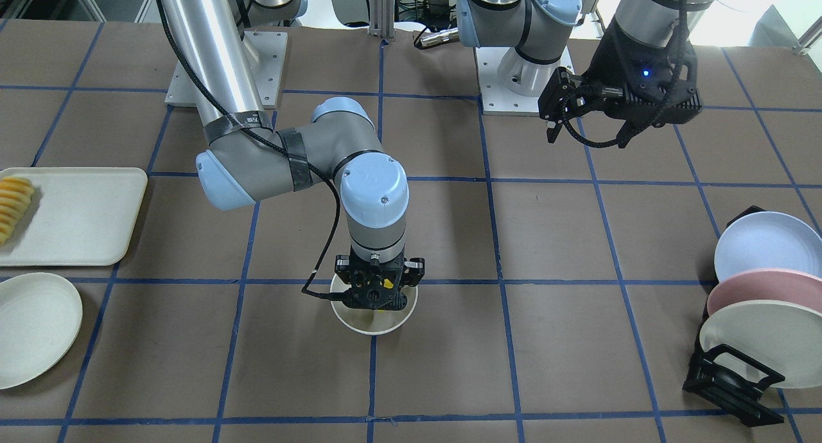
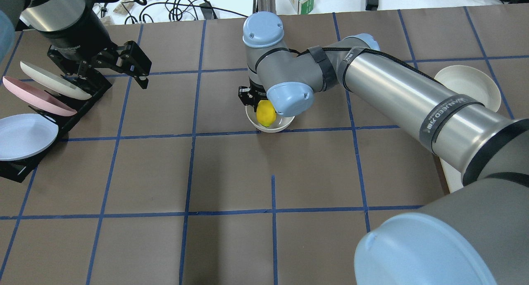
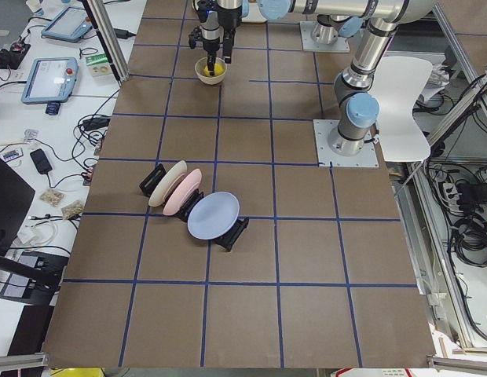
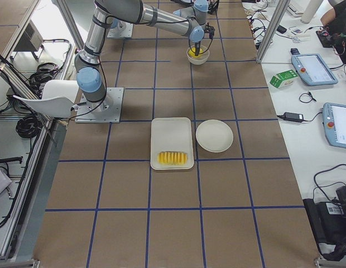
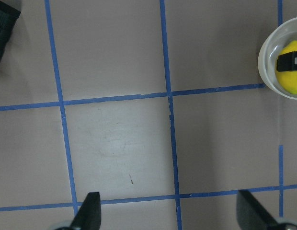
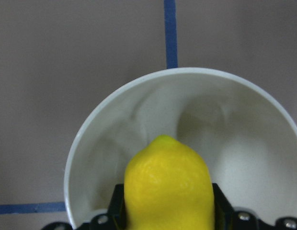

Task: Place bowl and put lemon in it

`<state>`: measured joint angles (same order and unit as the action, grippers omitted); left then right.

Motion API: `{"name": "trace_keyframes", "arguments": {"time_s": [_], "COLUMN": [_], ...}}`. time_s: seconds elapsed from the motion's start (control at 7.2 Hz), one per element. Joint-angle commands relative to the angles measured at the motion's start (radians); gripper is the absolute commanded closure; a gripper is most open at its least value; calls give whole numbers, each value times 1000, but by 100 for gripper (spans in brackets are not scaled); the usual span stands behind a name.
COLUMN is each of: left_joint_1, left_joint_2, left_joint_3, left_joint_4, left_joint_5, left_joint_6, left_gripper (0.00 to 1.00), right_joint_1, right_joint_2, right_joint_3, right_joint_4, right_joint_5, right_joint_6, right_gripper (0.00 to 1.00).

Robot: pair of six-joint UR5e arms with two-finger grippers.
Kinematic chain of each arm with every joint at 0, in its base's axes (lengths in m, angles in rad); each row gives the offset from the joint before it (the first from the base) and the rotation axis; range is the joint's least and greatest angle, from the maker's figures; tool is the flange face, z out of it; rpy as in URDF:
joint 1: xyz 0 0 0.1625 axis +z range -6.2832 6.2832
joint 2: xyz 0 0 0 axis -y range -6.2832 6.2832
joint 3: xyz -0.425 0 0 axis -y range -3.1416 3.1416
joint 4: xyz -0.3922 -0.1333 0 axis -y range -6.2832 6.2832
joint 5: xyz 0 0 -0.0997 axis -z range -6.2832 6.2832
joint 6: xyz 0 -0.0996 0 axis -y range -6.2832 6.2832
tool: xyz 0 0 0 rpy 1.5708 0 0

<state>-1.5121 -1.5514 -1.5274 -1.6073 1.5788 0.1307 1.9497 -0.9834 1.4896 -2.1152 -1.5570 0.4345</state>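
Yellow lemon (image 2: 266,113) in upright off-white bowl (image 2: 285,123)

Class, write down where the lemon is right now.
In the overhead view, the lemon is near the centre, held by the right gripper in the mouth of the bowl.

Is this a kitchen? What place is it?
Probably a robot lab, not a kitchen: the left arm and right arm are bolted to a table with blue tape squares, and control tablets and cables lie on benches nearby.

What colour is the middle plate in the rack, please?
The middle plate is pink; the exterior front-facing view shows it best.
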Motion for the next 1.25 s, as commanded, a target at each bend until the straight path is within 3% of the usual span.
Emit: {"name": "trace_keyframes", "arguments": {"time_s": [0.0, 0.14, 0.42, 1.11], "left_joint_1": [4, 3, 4, 4], "left_joint_2": [0, -1, 4, 5], "left_joint_3": [7, 6, 9, 7], "left_joint_4": [-2, -3, -2, -8], "left_joint_5": [3, 0, 3, 3], "left_joint_6": [0, 0, 1, 1], "left_gripper": [0, 0, 0, 0], "right_joint_1": [-2, -2, -6, -66], "right_joint_2": [8, 6, -35, -434], "right_joint_3": [0, 0, -6, -34], "right_joint_4": [-3, -9, 15, 422], "right_joint_5": [-3, -5, -8, -8], "right_joint_6": [-20, -20, -22, -48], "right_gripper": [26, 0, 0, 0]}}
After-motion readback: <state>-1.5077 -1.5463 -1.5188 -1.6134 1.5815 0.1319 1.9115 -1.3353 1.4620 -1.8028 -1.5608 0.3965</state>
